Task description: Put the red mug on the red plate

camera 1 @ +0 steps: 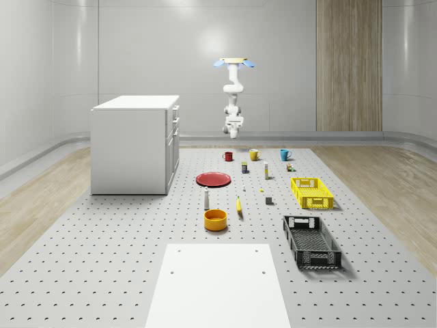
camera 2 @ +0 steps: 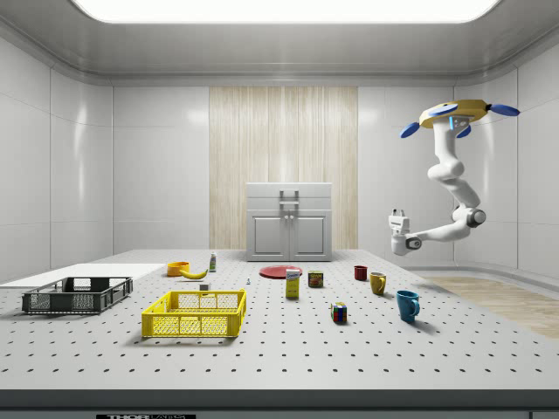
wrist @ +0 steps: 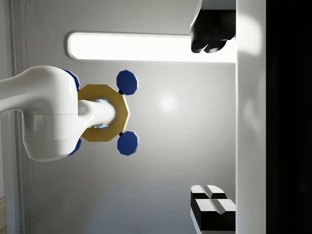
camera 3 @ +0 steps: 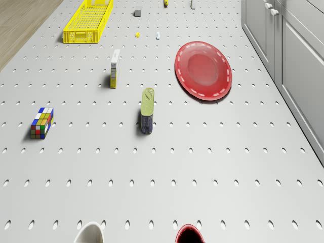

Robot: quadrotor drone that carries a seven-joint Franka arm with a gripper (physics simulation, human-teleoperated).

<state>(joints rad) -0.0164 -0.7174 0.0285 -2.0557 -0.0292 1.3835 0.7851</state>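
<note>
Red mug (camera 1: 228, 156) untouched near the frame's centre in the whole-scene view, just above the red plate (camera 1: 214, 179).

It is judged rigid, light and glazed-slippery; a rim grasp is advised. The gripper (camera 2: 399, 215), pointed upward, is seen open and empty beneath the drone (camera 2: 457, 114) hovering high behind the mugs.

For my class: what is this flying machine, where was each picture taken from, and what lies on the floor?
It is a simulated drone carrying a white jointed arm ending in a gripper, which holds nothing. It hovers high above the far row of mugs. One camera overlooks the whole scene, one watches from the side, one rides the drone, one sits on the wrist. On the perforated floor lie a small red mug, a round red plate, a yellow mug, a blue mug and a yellow crate.
</note>
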